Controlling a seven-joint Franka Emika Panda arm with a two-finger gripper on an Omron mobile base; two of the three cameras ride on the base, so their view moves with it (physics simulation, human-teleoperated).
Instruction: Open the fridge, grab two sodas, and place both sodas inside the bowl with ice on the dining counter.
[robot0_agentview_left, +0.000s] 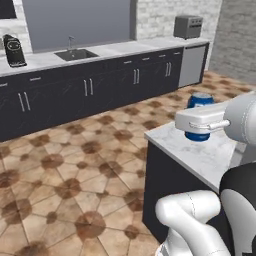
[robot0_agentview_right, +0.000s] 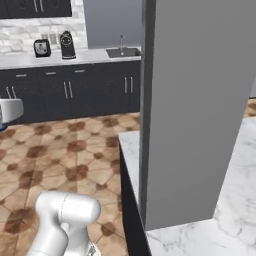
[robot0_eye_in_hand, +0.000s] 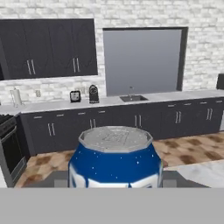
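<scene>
A blue soda (robot0_agentview_left: 200, 101) with a silvery top sits between my gripper's (robot0_agentview_left: 198, 126) jaws, which are shut on it. The can hangs over the floor, to the left of the white marble dining counter (robot0_agentview_left: 202, 157). In the hand view the soda (robot0_eye_in_hand: 114, 158) sits close at the bottom centre, upright, its lid facing up. The veined slab of the dining counter (robot0_agentview_right: 235, 200) also runs along the right base view's lower right. The fridge and the bowl with ice are out of view.
A tall grey column (robot0_agentview_right: 192, 100) stands over the counter on the right. Across the tiled floor (robot0_agentview_left: 75, 165) runs a dark-cabinet worktop with a sink (robot0_agentview_left: 76, 54), a coffee machine (robot0_agentview_left: 14, 50) and a toaster (robot0_agentview_left: 188, 26).
</scene>
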